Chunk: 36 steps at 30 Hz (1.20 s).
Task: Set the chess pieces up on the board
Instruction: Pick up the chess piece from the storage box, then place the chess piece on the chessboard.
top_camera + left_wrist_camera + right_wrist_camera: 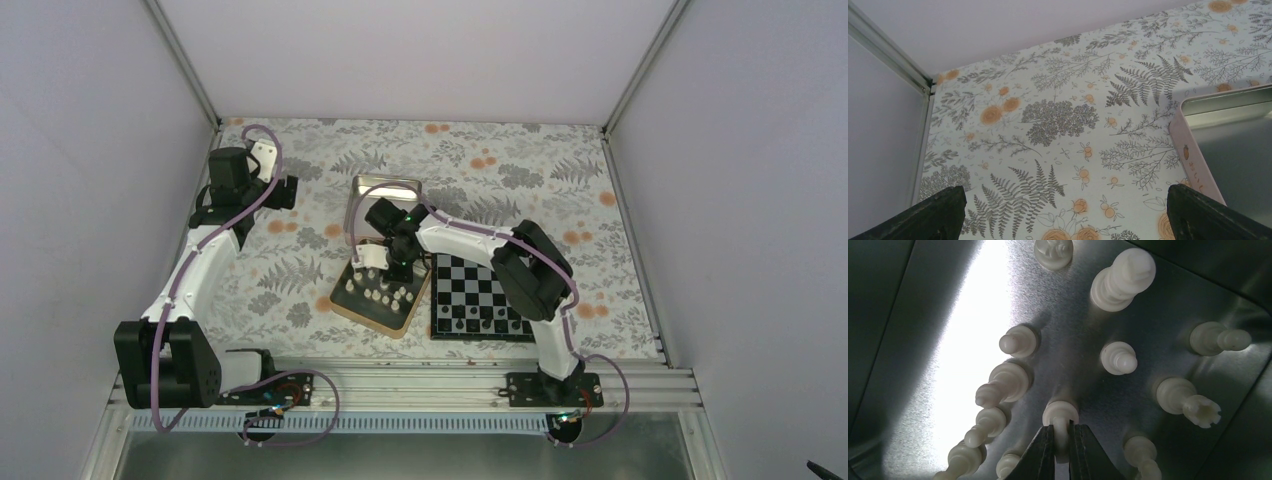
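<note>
The left gripper hangs at the far left, its two dark fingers wide apart and holding nothing. It is above the pale cloth printed with grey ferns and orange flowers. At 3 o'clock of it lies an empty shallow square metal tin with a pink rim.

At 6 o'clock of that tin lies a second shallow metal tin with a tan rim, and in it are the tiny cream-white chess pieces. They are glossy, with round bases and narrow necks. Several are small and round-headed, one is taller, and one has a notched crown.

The right gripper is clamped on the upper part of one slim piece in this tin. At 3 o'clock of the tin, just beside it, lies the small square black-and-silver chequered board. A few tiny dark pieces stand along its near edge.
</note>
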### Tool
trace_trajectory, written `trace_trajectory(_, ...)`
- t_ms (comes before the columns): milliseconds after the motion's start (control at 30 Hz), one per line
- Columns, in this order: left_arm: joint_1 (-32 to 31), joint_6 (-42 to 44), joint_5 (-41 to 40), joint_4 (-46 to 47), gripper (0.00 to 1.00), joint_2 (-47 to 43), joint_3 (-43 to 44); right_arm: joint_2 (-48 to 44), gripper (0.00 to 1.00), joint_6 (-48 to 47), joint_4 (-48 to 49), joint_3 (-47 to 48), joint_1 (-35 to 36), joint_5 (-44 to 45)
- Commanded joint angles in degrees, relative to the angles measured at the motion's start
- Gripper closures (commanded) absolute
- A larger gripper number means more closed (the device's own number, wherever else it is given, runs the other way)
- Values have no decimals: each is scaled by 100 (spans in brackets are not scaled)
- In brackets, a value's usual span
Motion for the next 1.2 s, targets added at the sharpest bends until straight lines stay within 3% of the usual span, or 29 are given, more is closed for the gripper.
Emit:
trace_trajectory(0,30,52,13,121,0,-16,-51,-378,96,40,-79,54,46,-29)
trace_trajectory(267,29,56,12,121,0,-12,-42,-1323,96,107,-174,-54,-286,159)
trace_trajectory(500,30,52,18,125,0,15,-23,-1802,96,-93,-211,-252,-1238,130)
trace_trajectory(800,26,39,30,103,0,15,-16,-1597,96,-394,-124,-452,-2308,246)
trace_trajectory(1167,30,37,29,86,0,-7,-7,-1010,96,-482,131,-804,-2573,744)
